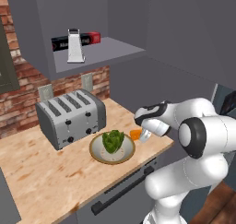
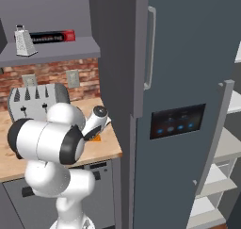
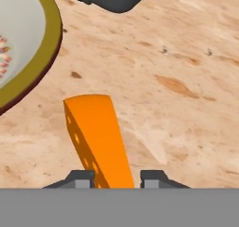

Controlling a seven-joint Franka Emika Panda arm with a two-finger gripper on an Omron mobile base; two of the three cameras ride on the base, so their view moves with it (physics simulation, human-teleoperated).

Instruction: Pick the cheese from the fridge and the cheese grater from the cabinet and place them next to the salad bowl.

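Wood-grain table | orange holed cheese wedge on it, just beside beige salad bowl rim | gripper jaws apart, flanking cheese | perforated tapered cheese grater upright on grey cabinet shelf | blue-grey fridge right

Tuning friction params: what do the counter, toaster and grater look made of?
Counter: light wood, matte, with visible grain and knots. Toaster: brushed metal, grey with a soft sheen, dark slots. Cheese grater: pale silver, probably metal; its perforations are too small to confirm.
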